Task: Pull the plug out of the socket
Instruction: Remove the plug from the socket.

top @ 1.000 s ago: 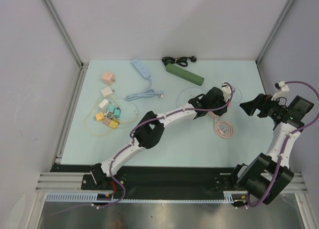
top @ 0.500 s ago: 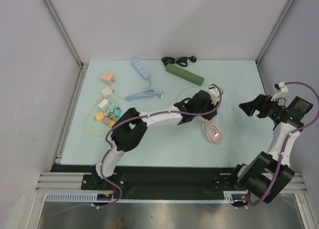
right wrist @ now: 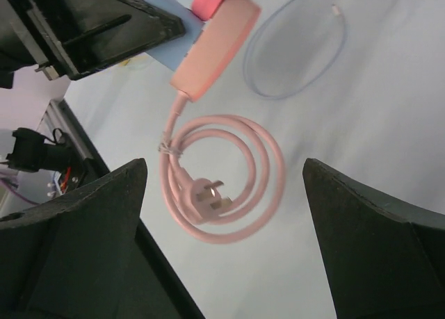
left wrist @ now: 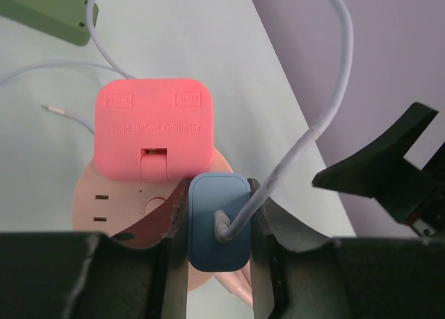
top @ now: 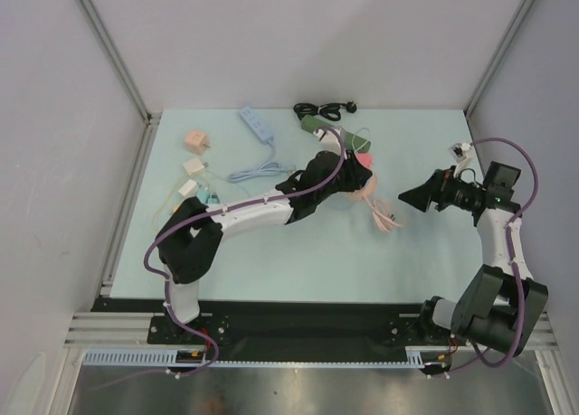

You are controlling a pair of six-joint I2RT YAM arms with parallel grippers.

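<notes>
Blue plug (left wrist: 216, 244) sits in the pink socket (left wrist: 104, 202) beside a red adapter (left wrist: 153, 128), over mid-counter (top: 271, 252). Left pincer (left wrist: 218, 206) clenched on the plug's sides. Right pincer (right wrist: 224, 172) spread wide, empty, near the socket's coiled cord (right wrist: 277, 167).

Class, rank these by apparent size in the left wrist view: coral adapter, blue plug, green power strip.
Largest: coral adapter; then blue plug; smallest: green power strip, but it is cropped and farther off, so that placing is unsure.
</notes>
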